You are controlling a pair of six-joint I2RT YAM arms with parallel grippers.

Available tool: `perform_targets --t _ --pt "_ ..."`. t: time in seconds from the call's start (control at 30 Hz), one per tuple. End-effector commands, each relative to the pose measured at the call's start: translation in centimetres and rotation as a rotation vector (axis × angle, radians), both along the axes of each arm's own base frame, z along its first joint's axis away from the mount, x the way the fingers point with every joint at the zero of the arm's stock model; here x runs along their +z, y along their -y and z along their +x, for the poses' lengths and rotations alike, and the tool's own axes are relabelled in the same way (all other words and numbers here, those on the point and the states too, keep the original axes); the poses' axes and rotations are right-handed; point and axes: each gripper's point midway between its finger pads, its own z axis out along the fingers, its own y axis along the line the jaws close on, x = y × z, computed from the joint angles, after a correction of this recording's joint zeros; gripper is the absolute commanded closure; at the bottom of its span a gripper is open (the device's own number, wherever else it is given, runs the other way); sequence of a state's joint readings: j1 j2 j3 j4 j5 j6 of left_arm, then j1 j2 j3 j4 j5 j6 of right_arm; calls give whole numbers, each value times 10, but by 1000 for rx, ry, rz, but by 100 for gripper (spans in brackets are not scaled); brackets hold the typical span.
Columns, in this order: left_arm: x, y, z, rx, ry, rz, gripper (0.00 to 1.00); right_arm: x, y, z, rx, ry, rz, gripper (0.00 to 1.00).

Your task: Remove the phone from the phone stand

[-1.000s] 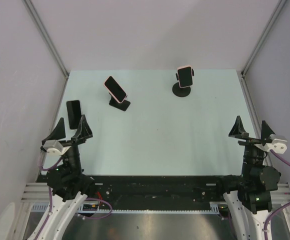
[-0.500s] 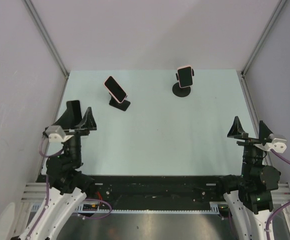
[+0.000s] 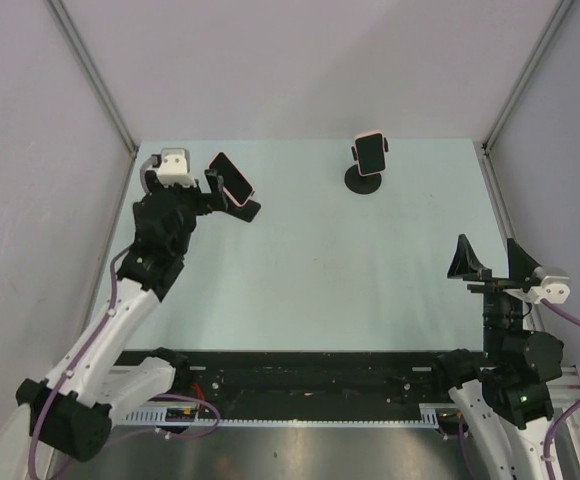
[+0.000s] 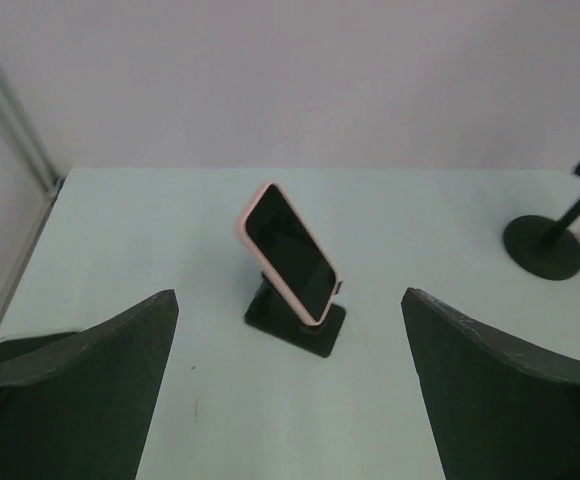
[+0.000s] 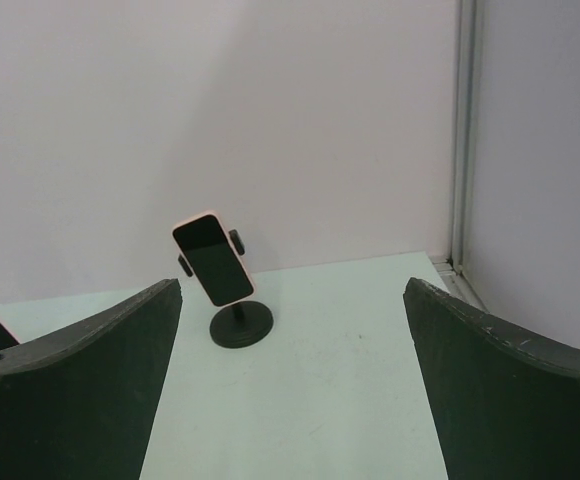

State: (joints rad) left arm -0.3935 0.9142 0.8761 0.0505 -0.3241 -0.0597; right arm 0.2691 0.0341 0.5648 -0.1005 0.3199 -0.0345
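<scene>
The pink-cased phone (image 4: 288,252) leans tilted on its black phone stand (image 4: 295,325), untouched, with the left gripper (image 3: 183,188) spread wide and empty just short of that stand (a second ago it hung farther from it), and the right gripper (image 3: 486,260) likewise agape, holding nothing, well away from the stand.

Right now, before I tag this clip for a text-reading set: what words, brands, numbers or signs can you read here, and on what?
No readable text anywhere.
left phone: screen dark, pink case plain, nothing to read.
right phone: screen dark, nothing to read.
wedge stand and round-base stand: plain black, no marking visible.
</scene>
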Motion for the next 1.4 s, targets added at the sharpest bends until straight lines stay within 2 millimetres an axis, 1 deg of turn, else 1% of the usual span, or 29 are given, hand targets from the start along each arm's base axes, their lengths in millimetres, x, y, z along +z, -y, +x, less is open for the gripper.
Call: perform_targets --t 0.0,0.03,0.07,0.1,0.13,0.17,0.23,0.27,0.37,0.4,0.43,0.47,0.53,0.67,0.77,0.87,0.93,1.03,1.13,1.23,1.37 --pt "-22 -32 21 85 -152 -33 0 13 1 -9 12 30 11 0" --pt "-29 -36 25 73 -184 -45 0 12 -2 -8 27 27 5 0" --pt "-38 -57 32 130 -212 -60 0 11 -3 -8 30 25 4 0" --pt "-44 -67 34 152 -230 -63 0 10 -3 -7 32 22 3 0" --pt "-50 -76 35 177 -252 -60 0 11 -6 -8 48 25 0 0" --pt "-58 -93 36 223 -272 -48 0 11 -8 -8 56 26 0 0" --pt "-66 -109 35 268 -291 -26 0 10 -11 -6 72 24 -3 0" --pt "-72 -125 34 309 -307 -6 0 10 -13 -6 84 26 -7 0" --pt "-83 -148 36 355 -339 6 0 10 -16 -6 99 29 -9 0" --pt "-85 -150 38 350 -348 5 0 9 -17 -6 101 27 -10 0" --pt "-93 -152 42 341 -370 5 0 9 -17 -5 100 27 -10 0" --pt "-92 -156 44 341 -372 10 0 8 -18 -5 104 27 -10 0" --pt "-100 -158 49 340 -396 23 0 8 -18 -5 107 26 -10 0" --pt "-116 -176 47 393 -442 48 0 6 -20 -4 115 24 -13 0" --pt "-125 -183 47 407 -461 58 0 6 -21 -4 117 24 -15 0" --pt "-133 -184 53 383 -481 55 0 5 -22 -3 123 23 -17 0" --pt "-140 -179 57 335 -495 36 0 4 -22 -3 120 21 -20 0" --pt "-146 -184 58 327 -510 28 0 4 -23 -2 123 21 -21 0" --pt "-148 -189 58 331 -513 27 0 3 -23 -2 124 21 -21 0" --pt "-147 -190 60 312 -508 14 0 4 -23 -2 125 23 -22 0" --pt "-153 -196 60 310 -526 48 0 3 -24 -2 125 23 -21 0"
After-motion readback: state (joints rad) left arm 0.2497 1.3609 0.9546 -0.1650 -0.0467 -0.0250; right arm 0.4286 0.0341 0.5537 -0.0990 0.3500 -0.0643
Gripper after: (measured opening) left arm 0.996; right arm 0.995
